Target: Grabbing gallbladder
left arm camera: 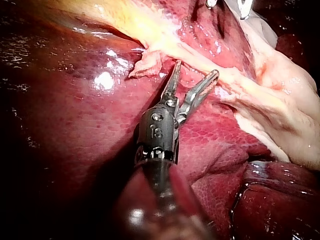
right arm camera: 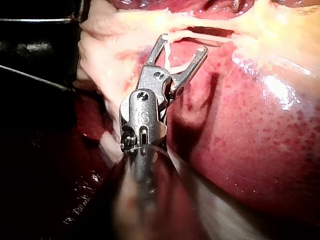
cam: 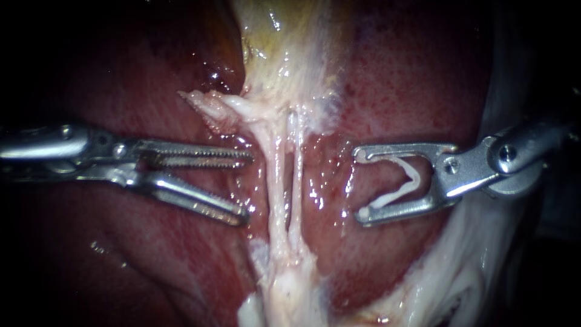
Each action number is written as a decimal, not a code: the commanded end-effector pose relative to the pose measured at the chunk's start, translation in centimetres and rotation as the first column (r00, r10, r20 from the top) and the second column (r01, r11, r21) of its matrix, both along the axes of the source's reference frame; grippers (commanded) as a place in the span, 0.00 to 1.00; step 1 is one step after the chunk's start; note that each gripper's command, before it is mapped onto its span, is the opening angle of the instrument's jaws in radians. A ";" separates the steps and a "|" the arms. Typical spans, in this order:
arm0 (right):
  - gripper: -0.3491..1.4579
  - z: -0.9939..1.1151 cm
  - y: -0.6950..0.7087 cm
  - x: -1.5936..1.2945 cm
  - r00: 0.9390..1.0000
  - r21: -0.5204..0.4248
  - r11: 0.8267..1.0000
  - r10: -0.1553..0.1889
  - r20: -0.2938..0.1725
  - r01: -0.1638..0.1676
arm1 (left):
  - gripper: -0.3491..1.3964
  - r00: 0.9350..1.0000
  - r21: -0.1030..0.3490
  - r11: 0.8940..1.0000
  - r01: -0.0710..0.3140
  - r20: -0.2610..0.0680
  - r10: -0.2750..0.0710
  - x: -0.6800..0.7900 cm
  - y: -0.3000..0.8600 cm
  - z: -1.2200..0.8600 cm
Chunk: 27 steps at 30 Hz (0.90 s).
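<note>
Nearest to us, our left instrument (cam: 248,186) comes in over the liver (cam: 411,79) with its toothed jaws apart and nothing between them. The tips stop just beside the nearer of the two tubes (cam: 272,175), and we cannot tell whether they touch it. In the left wrist view the same jaws gape over dark red liver, with the pale strands lying just ahead of them and a small ragged flap of pale tissue (cam: 206,106) beside one tip.

Opposite it, our right instrument (cam: 358,184) reaches in with its jaws standing wide. A white V-shaped clip (cam: 415,177) sits between them, one leg lying against each jaw, so the jaws are open, carrying the open clip. Its tips stand apart from the tubes, with bare wet liver between. The right wrist view shows the clip as a thin white strand inside the open frame of the jaws.

Between the two instruments the two tubes run side by side as thin, glistening pale cords, and they join a whitish mass of tissue at the nearer end.

Farther off, the tubes widen into the gallbladder (cam: 284,54), a pale yellowish body lying in the cleft of the liver beyond both sets of jaws. Neither instrument touches it.
</note>
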<state>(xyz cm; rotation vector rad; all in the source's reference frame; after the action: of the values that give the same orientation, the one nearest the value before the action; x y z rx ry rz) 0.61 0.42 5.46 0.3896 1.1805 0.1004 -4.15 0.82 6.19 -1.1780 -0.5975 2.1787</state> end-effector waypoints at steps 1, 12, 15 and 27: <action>0.47 0.00 0.00 0.00 1.000 0.000 1.000 0.000 0.000 0.000 | 0.51 1.000 0.000 1.000 0.000 0.000 0.000 0.01 0.00 -0.02; 0.47 0.00 0.00 0.00 1.000 0.005 1.000 0.002 0.001 -0.002 | 0.77 1.000 -0.089 0.996 -0.010 -0.008 0.010 0.36 0.27 -0.54; 0.47 0.00 0.00 0.00 1.000 0.005 1.000 0.002 0.001 -0.002 | 0.81 1.000 -0.124 0.992 -0.012 -0.016 0.010 0.43 0.41 -0.66; 0.47 0.01 -0.01 0.00 1.000 0.009 1.000 0.006 0.004 -0.006 | 0.82 0.999 -0.218 0.976 -0.015 -0.044 0.006 0.24 0.79 -0.51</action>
<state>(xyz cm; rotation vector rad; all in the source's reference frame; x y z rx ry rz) 0.61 0.41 5.46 0.3929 1.1772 0.1119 -3.93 1.62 5.76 -1.2394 -0.3500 2.3192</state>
